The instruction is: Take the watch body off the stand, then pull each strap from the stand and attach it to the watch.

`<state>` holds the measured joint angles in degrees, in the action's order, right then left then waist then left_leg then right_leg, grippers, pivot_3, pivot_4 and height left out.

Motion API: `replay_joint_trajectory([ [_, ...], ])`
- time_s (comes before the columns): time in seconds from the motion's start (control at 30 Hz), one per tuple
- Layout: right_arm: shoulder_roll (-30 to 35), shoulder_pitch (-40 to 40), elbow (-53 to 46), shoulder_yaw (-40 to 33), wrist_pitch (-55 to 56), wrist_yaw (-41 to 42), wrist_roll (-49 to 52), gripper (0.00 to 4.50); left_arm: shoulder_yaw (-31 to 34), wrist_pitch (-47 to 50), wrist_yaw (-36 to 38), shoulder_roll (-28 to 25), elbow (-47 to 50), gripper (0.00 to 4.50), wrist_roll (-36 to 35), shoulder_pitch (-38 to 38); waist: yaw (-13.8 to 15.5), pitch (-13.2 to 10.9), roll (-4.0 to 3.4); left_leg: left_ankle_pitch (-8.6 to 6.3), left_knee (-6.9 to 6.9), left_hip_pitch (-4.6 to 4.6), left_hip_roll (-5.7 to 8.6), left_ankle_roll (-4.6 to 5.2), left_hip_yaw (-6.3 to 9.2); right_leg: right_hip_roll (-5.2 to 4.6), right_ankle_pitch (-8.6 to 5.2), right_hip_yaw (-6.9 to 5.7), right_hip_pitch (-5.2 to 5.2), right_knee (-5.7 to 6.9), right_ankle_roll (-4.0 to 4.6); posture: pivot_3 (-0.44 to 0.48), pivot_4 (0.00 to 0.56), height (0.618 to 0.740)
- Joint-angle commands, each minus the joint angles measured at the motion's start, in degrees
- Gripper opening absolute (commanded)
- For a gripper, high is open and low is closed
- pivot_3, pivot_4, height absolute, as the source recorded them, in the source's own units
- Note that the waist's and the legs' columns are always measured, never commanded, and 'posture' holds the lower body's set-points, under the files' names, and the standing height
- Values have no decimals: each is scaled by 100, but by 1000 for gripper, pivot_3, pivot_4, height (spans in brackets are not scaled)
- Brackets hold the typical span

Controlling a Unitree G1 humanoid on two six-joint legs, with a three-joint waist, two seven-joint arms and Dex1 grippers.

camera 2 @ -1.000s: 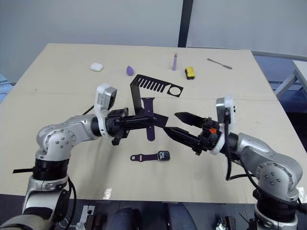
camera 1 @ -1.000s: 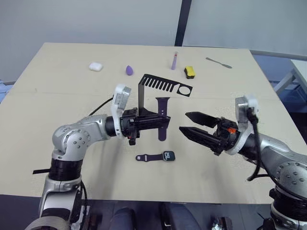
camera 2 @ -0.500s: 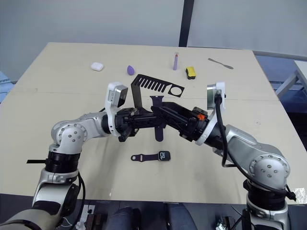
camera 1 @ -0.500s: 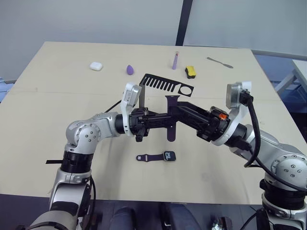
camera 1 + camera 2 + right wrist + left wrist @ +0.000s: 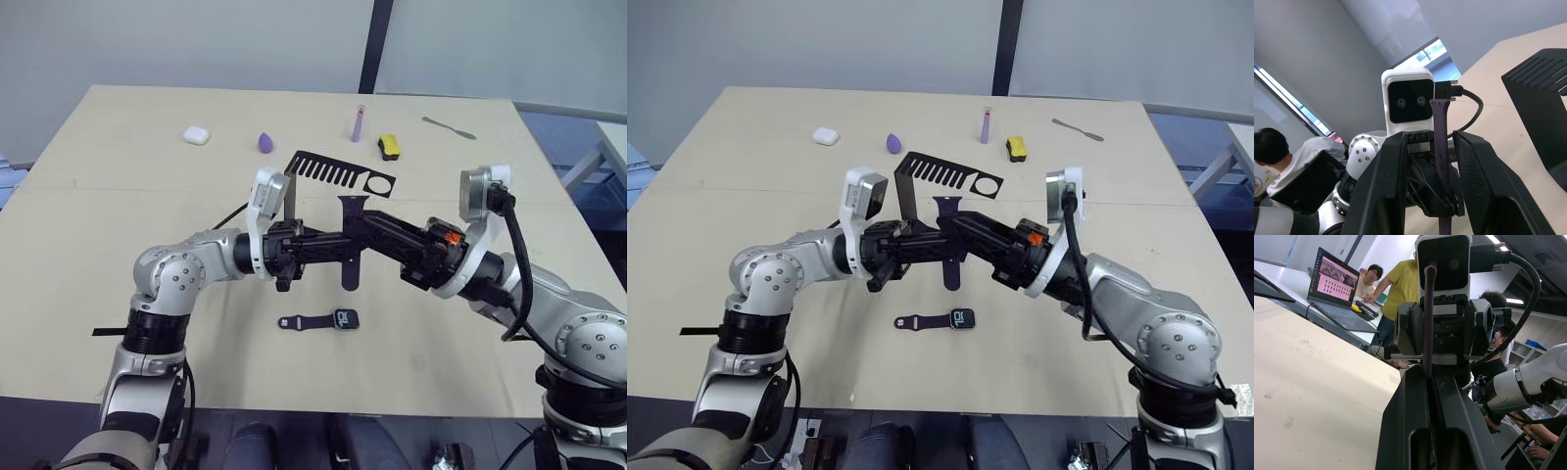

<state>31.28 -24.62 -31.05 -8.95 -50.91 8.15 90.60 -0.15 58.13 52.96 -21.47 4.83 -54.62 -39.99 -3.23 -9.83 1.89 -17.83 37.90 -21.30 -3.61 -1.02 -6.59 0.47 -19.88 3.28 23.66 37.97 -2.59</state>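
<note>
My left gripper (image 5: 343,247) is shut on a dark purple strap (image 5: 350,273), which hangs upright above the table; the left wrist view shows this strap (image 5: 1427,318) edge-on between the fingers (image 5: 1410,431). My right gripper (image 5: 361,231) meets it from the right. Its fingers (image 5: 1386,186) stand apart on either side of the strap (image 5: 1441,132) without touching it. The watch body (image 5: 344,317) lies flat on the table below, with the other strap (image 5: 297,321) joined to its left side. The black stand (image 5: 338,174) stands just behind.
Along the far side of the table lie a white case (image 5: 196,135), a purple drop shape (image 5: 265,143), a purple tube (image 5: 357,123), a yellow-and-black block (image 5: 388,147) and a grey utensil (image 5: 447,128). People (image 5: 1400,284) and a laptop (image 5: 1332,279) show in the left wrist view.
My right gripper came in from the right, wide open, and now straddles the strap with its fingers closer together. My left gripper carried the strap a little to the right.
</note>
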Motion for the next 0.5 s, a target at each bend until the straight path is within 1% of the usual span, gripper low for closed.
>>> replay_joint_trajectory([
  [0.03, 54, -139, -70, 2, 154, -16, 114, 1547, 35, -39, 61, -13, 134, 0, -39, -97, 0, 0, 0, 0, 0, 0, 0, 0, 0, 0, 0, 0, 0, 0, 0, 0, 150, 740],
  [0.13, 46, -202, -31, 46, 183, -14, 69, 1547, -85, -147, 148, -56, 224, 0, 95, -35, 0, 0, 0, 0, 0, 0, 0, 0, 0, 0, 0, 0, 0, 0, 0, 0, 150, 740],
  [0.5, 65, -232, -10, 131, 220, 9, 22, 1547, 61, -86, 24, 31, 135, 0, 5, -69, 1, 0, 0, 0, -1, -1, 0, 0, 0, 0, 0, 0, 1, -2, 0, 0, 150, 740],
])
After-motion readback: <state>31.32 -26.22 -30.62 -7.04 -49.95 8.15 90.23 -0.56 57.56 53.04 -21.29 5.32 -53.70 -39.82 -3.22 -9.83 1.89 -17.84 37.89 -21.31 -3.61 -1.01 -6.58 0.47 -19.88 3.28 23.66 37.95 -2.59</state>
